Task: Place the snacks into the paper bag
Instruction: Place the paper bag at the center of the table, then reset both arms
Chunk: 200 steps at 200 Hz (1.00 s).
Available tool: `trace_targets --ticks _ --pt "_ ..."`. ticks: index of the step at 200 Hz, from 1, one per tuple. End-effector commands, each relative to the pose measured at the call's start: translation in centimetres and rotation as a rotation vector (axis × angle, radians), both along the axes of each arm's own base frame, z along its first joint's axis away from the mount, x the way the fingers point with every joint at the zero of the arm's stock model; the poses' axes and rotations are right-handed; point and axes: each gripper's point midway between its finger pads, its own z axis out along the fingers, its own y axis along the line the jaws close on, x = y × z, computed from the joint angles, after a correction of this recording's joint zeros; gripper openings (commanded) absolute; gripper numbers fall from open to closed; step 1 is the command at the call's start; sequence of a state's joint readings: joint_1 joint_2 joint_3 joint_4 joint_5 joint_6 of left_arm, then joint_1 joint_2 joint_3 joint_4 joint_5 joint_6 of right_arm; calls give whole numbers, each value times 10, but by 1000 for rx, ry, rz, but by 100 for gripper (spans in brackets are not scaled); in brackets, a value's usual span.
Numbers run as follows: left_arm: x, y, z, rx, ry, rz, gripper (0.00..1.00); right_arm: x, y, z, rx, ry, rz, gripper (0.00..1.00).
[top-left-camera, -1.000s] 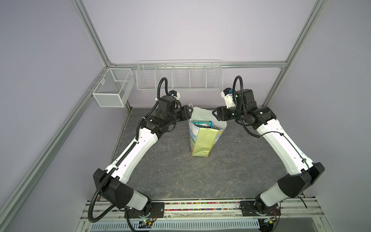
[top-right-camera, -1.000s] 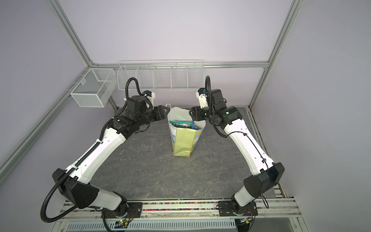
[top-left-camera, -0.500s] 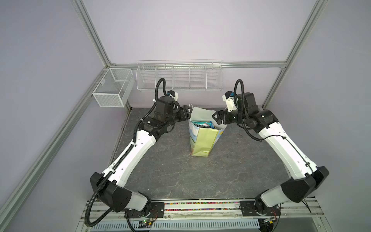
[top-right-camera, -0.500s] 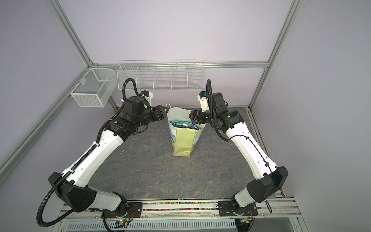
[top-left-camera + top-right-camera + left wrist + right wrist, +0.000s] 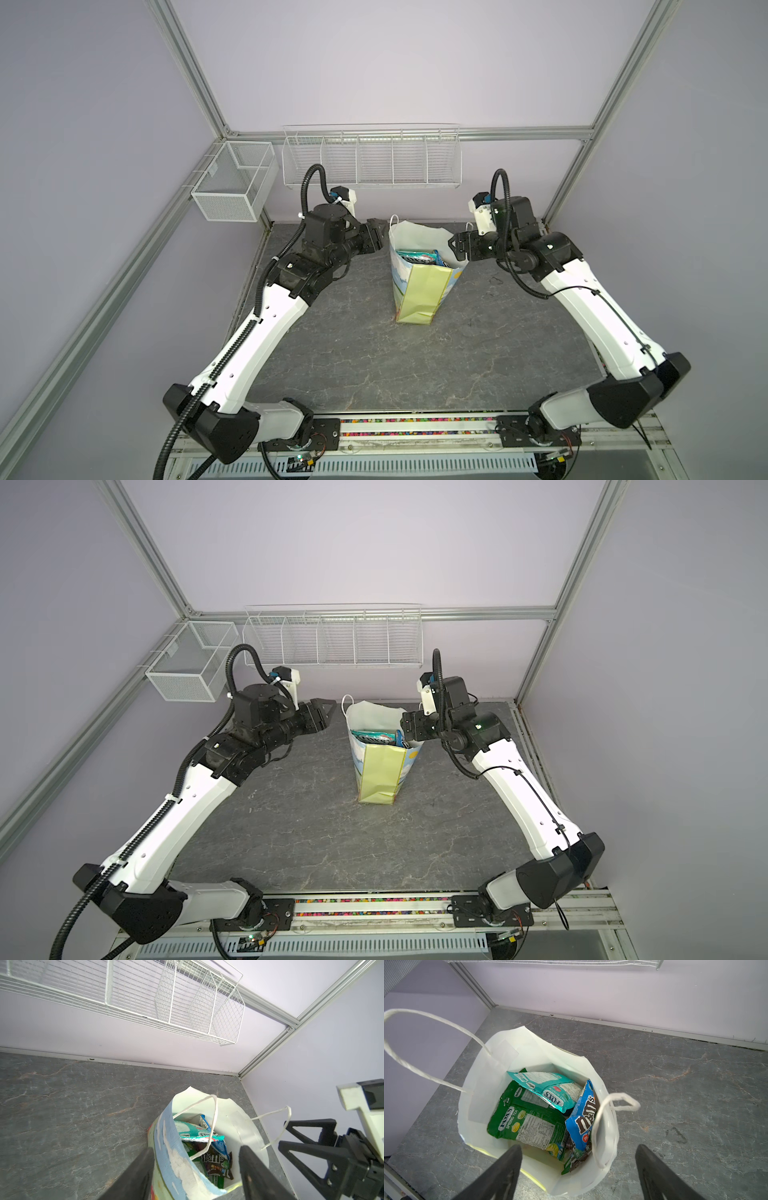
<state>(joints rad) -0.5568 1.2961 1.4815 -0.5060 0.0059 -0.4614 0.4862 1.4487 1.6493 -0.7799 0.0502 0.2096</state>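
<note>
The paper bag (image 5: 419, 291) (image 5: 380, 779) stands upright at the back middle of the table, its mouth open. Inside it lie the snacks (image 5: 417, 257) (image 5: 374, 737): a green packet (image 5: 525, 1122), a teal packet (image 5: 550, 1088) (image 5: 197, 1132) and a blue packet (image 5: 584, 1118) show on top. My left gripper (image 5: 380, 235) (image 5: 196, 1153) hangs open just left of the rim and holds nothing. At the rim's right side my right gripper (image 5: 455, 249) (image 5: 578, 1149) is wide open and holds nothing. The white cord handles (image 5: 604, 1118) hang loose.
A long white wire basket (image 5: 372, 156) is fixed to the back wall, and a small mesh basket (image 5: 235, 187) to the left frame. The grey marbled table (image 5: 374, 353) stretches from the bag to the front rail. Aluminium posts stand at the back corners.
Both arms' elbows have sunk toward the front rail, and the grippers have drawn back slightly from the bag's rim. The bag and its contents have not moved.
</note>
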Motion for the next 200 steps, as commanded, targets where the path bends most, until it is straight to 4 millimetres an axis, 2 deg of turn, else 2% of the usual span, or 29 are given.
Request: trace_targets --ticks 1,57,104,134,177,200 --pt "-7 16 1 54 -40 43 66 -7 -9 15 12 -64 -25 88" --pt "-28 60 -3 139 -147 161 67 -25 -38 25 24 -196 -112 88" --pt "-46 89 -9 196 -204 237 67 -38 -60 18 -14 -253 -168 88" --pt "-54 103 -19 232 -215 277 68 -45 -78 5 -59 -273 -225 88" --pt "-63 124 -42 304 -220 338 68 -56 -104 -24 -149 -309 -291 88" --pt "-68 135 -56 342 -218 375 68 -61 -107 -41 -190 -312 -272 88"
